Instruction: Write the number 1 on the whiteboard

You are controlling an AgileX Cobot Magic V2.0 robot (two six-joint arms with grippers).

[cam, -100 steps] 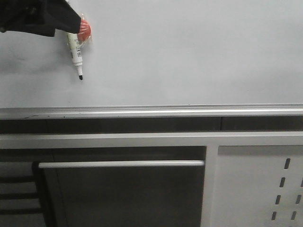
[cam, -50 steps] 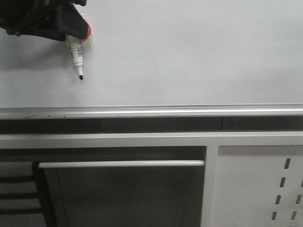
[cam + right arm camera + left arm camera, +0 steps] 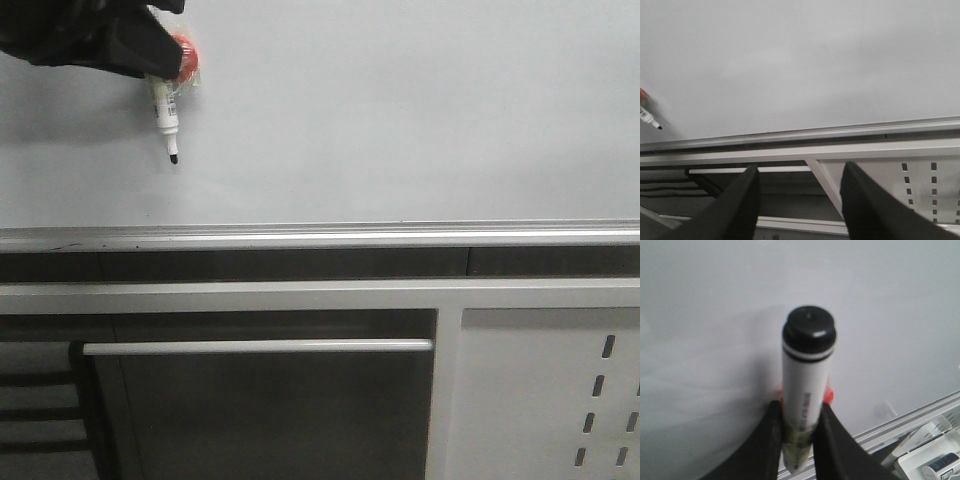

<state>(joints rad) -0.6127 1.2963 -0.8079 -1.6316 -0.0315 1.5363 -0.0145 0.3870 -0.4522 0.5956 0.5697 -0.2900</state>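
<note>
The whiteboard [image 3: 400, 110] fills the upper front view, and no black stroke of the number 1 shows on it. My left gripper [image 3: 135, 60] is at the board's upper left, shut on a white marker pen [image 3: 163, 105] whose black tip [image 3: 174, 158] points down. I cannot tell whether the tip touches the board. In the left wrist view the gripper [image 3: 800, 410] clamps the pen [image 3: 805, 385] just in front of the board [image 3: 715, 315]. An orange part [image 3: 184, 58] sits behind the pen. My right gripper [image 3: 800, 172] is open and empty, below the board [image 3: 800, 60].
A silver bottom rail [image 3: 320, 237] runs under the board. Below it are a white frame beam [image 3: 300, 296], a horizontal white bar [image 3: 257, 346] and a light grey panel with slot holes [image 3: 545, 400] at the lower right. Another marker [image 3: 940, 465] lies below the rail.
The left gripper has shifted slightly, and the pen tip has moved a little up and to the right. No mark has appeared on the board.
</note>
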